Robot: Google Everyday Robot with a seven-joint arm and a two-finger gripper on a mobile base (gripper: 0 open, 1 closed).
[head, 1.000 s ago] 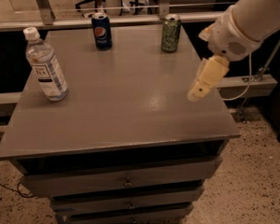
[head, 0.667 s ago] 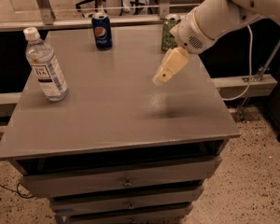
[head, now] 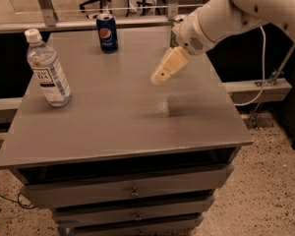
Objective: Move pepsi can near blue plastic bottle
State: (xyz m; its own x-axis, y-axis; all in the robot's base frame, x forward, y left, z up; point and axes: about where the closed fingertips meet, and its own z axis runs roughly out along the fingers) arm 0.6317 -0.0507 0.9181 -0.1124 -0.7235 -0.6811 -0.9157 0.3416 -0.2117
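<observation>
The one camera is looking down from high at the table's (head: 113, 132) front, fairly near, facing its far edge, where the pepsi can (head: 107, 32) is standing. The gripper (head: 162, 73) is hanging right of centre above the tabletop, with the bottle (head: 48, 69) at left.

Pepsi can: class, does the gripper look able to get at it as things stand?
Probably yes. The gripper hangs over the table right of the pepsi can, and only bare tabletop lies between them; the blue plastic bottle stands well off to the left.
</observation>
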